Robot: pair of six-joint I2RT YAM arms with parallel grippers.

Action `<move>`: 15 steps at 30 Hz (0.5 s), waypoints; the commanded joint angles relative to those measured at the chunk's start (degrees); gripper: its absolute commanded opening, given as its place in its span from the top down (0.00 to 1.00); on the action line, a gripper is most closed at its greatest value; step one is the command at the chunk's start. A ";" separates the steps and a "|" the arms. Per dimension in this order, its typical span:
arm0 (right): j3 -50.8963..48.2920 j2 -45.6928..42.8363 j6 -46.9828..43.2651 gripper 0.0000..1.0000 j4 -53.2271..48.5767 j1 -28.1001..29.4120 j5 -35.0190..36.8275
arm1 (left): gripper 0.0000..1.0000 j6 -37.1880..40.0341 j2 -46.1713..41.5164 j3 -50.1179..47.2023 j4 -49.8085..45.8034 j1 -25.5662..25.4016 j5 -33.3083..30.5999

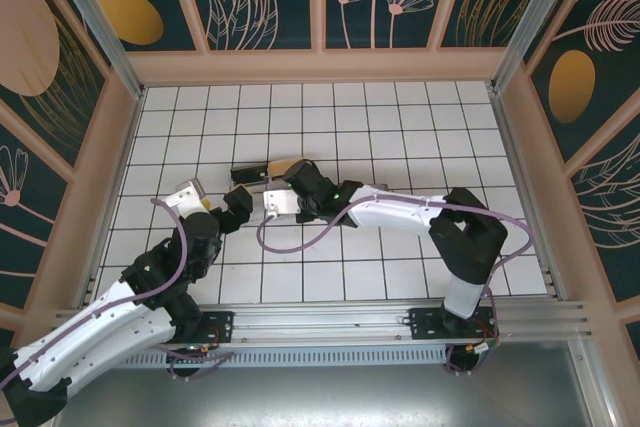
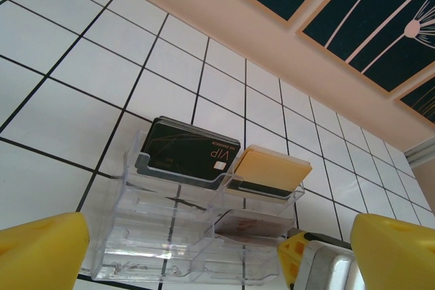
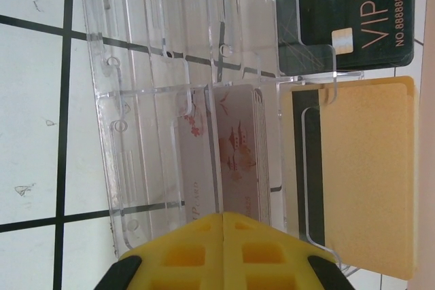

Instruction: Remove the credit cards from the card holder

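I count one holder (image 2: 136, 249) with three card stacks: black stack (image 2: 190, 151), gold stack (image 2: 272, 168), pink stack (image 3: 238, 154). My left gripper (image 2: 217, 252) is spread wide; my right gripper (image 3: 223, 239) is clenched at the pink stack.

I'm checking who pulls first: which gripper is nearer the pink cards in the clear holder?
Right. The right gripper is closed at the edge of the pink cards; the left gripper is open, facing the card holder without touching them.

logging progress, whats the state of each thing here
holder: standing, partly filled
black card: slotted, top tier
gold card: slotted, beside it
patterned cards: slotted, lower tier
left gripper: open
right gripper: shut at patterned cards' edge
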 commanded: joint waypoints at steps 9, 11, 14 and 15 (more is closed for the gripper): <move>1.69 3.00 3.40 0.81 0.96 -0.62 1.44 | 0.01 0.33 0.63 -0.71 -0.53 0.29 -0.32; 1.47 3.02 3.49 0.78 1.84 -0.54 2.62 | 0.01 0.41 0.70 -0.85 -0.24 0.33 -0.07; 1.04 2.97 3.49 0.72 2.74 -0.52 3.50 | 0.01 0.42 1.10 -0.91 -0.13 0.32 0.20; 0.99 2.97 3.57 0.70 3.12 -0.53 3.94 | 0.01 0.37 1.14 -0.91 -0.13 0.29 0.19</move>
